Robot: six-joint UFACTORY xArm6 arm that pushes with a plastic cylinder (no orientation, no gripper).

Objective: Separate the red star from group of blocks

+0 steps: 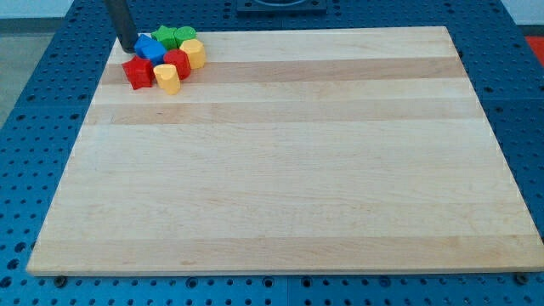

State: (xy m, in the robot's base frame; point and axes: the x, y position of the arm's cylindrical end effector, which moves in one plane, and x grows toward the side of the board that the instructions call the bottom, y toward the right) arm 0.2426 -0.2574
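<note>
The red star (138, 72) lies at the lower left of a tight cluster of blocks near the board's top left corner. It touches a blue block (151, 49) above it and a yellow block (167, 78) to its right. A second red block (177, 63), another yellow block (194, 53) and two green blocks (174, 36) make up the rest of the cluster. My tip (127, 49) stands just left of the blue block and above the red star, close to both.
The wooden board (280, 170) lies on a blue perforated table (34, 127). The cluster sits close to the board's top and left edges.
</note>
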